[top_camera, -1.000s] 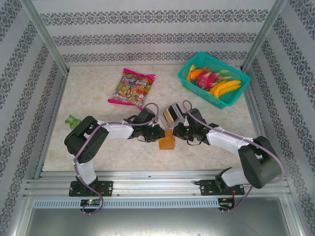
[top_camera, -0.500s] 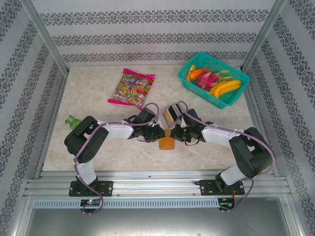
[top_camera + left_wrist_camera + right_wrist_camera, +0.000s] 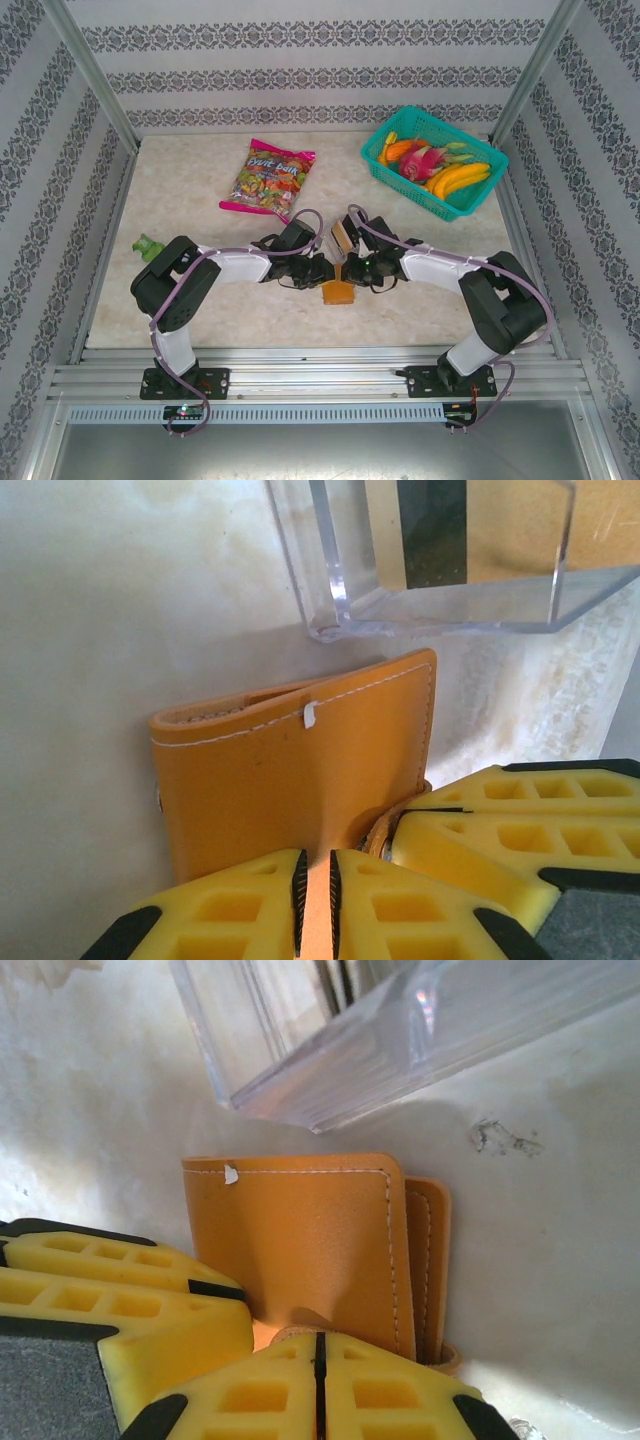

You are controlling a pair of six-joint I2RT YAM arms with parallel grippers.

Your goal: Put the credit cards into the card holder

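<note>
The card holder point(image 3: 338, 292), an orange-brown leather wallet, lies folded on the table between both grippers. My left gripper point(image 3: 322, 273) is closing on it; in the left wrist view orange leather point(image 3: 300, 770) runs between the pads point(image 3: 315, 900). My right gripper point(image 3: 353, 272) is shut, its tips point(image 3: 320, 1380) against the snap tab point(image 3: 290, 1332) at the card holder's point(image 3: 310, 1240) near edge. The credit cards point(image 3: 343, 236) stand in a clear slotted tray point(image 3: 440, 610) just behind the wallet; a black and tan card point(image 3: 432, 530) shows through its wall.
A colourful snack bag point(image 3: 270, 178) lies at the back left. A teal basket point(image 3: 388, 131) of fruit stands at the back right. A small green object point(image 3: 148, 246) sits near the left edge. The clear tray point(image 3: 400, 1050) almost touches the wallet.
My right gripper has moved left, in to the card holder, staying shut. The left gripper and the wallet have not moved.
</note>
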